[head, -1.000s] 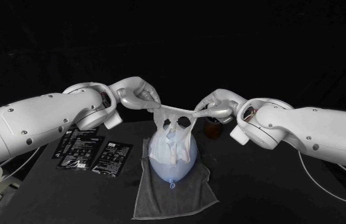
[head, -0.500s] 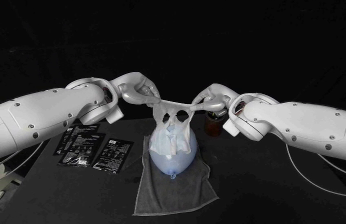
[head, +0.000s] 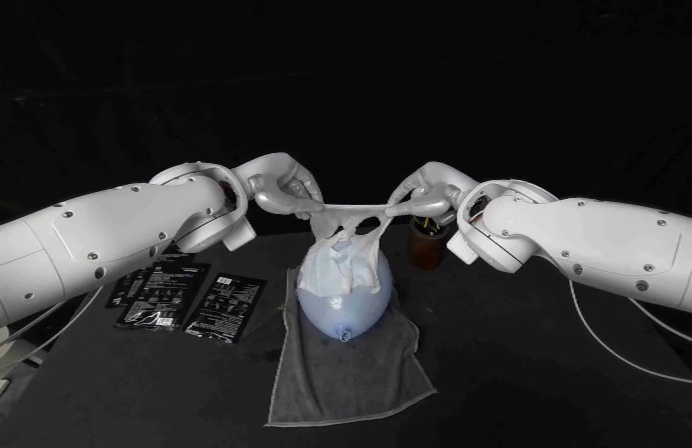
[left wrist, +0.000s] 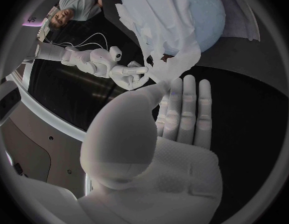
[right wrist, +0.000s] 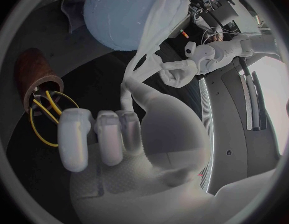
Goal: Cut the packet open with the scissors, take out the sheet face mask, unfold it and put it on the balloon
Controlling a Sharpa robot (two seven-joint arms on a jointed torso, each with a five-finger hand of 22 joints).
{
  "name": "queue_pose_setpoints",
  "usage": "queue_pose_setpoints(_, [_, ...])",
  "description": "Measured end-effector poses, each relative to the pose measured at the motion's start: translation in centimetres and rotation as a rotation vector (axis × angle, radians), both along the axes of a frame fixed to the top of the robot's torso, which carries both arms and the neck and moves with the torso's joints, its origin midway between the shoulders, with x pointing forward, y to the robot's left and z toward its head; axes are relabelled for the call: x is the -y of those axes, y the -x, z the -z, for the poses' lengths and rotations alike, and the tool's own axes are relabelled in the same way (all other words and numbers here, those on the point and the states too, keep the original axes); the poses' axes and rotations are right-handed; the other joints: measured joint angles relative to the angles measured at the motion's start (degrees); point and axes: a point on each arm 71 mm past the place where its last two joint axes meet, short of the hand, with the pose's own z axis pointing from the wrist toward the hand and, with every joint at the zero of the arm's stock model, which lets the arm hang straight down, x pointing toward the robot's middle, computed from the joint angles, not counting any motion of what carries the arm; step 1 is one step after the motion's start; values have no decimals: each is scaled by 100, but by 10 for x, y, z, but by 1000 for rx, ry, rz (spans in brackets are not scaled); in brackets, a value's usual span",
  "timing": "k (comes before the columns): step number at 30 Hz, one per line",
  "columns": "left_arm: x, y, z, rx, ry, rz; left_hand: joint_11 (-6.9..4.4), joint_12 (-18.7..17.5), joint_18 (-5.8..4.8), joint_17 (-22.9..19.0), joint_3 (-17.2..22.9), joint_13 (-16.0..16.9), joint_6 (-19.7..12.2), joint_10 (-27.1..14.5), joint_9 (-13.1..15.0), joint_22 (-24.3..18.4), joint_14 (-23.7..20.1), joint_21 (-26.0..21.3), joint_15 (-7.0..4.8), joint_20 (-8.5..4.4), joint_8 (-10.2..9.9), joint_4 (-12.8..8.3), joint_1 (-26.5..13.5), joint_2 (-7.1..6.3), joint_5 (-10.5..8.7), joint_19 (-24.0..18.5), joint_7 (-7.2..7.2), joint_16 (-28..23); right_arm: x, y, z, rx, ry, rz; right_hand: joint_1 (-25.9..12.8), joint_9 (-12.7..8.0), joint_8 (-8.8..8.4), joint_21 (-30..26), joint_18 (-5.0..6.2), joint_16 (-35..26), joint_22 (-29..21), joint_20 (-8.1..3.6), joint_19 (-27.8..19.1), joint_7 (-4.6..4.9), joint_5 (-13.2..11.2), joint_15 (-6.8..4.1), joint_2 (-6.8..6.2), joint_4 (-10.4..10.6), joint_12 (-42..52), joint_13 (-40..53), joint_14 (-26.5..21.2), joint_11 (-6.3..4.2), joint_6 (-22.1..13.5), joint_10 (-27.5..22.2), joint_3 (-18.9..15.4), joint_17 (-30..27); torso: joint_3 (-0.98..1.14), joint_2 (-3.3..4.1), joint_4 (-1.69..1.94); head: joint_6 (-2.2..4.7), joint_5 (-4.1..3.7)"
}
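Sheet mask [head: 339,258] pinched taut between left robot hand [head: 281,188] and right robot hand [head: 426,190], over balloon [head: 346,308].

Head view: mounted high on the robot, facing down and forward over the black table [head: 548,368]. Set well back, taking in both arms, the grey towel [head: 346,388] and the balloon [head: 346,303].

Left wrist view: fixed behind the left hand [left wrist: 163,129], very close to its palm. Looks out past it onto the balloon and the sheet face mask [left wrist: 156,30], with the right hand [left wrist: 129,74] opposite.

Right wrist view: fixed likewise behind the right hand, equally close, facing the left hand across the sheet face mask.

Shared by all three: balloon, sheet face mask, both hands. Shared by head and right wrist views: brown holder [right wrist: 35,74].
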Motion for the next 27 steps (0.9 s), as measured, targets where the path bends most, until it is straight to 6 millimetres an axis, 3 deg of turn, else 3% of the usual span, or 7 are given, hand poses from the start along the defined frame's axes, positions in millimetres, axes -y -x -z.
queue_pose_setpoints(15, [-4, -10, 2, 98, -23, -97, -21, 0, -1, 35, 46, 5, 32, 21, 0, 66, 22, 93, -20, -3, -17, 0, -14, -60, 0, -38, 11, 0, 0, -7, 3, 27, 46, 26, 23, 74, -2, 0, 0, 4, -5, 2, -3, -12, 0, -13, -26, -17, -10, -4, 13, 0, 17, 0, 15, -5, 0, -2, 3, -30, 11])
queue_pose_setpoints(18, [-5, -11, 2, 111, -25, -107, -21, 0, -1, 36, 47, 5, 32, 21, 0, 73, 22, 93, -20, -3, -19, 0, -13, -59, 0, -38, 11, 0, -1, -8, 6, 26, 46, 29, -54, 72, 15, -68, 1, 4, -4, 2, -3, 44, 1, -13, -102, 50, -12, -5, 13, 0, -86, 0, -3, -4, -1, -2, 2, -29, 12])
queue_pose_setpoints(23, [-6, -12, 1, 121, -31, -123, -21, 0, -1, 36, 47, 5, 32, 21, 0, 74, 22, 93, -20, -3, -29, 0, -3, -49, 0, -38, 11, 0, 2, -9, 10, 22, 50, 49, -114, -8, -102, -160, 0, 4, -3, 3, -4, 126, 24, -13, -160, 112, 1, -4, 13, 0, -228, 0, -47, -3, -2, -2, 2, -41, 10])
queue_pose_setpoints(27, [-3, -13, 3, 118, -37, -125, -21, 0, -1, 41, 46, 5, 32, 20, 0, 83, 21, 93, -20, -3, -30, 0, -3, -49, 0, -38, 11, -22, 4, -10, 10, 21, 51, 62, -80, -16, -85, -160, 0, 3, -2, 7, -9, 71, 23, -13, -126, 91, 1, -2, 13, 0, -173, 0, -25, 0, -2, -2, 0, -51, 9])
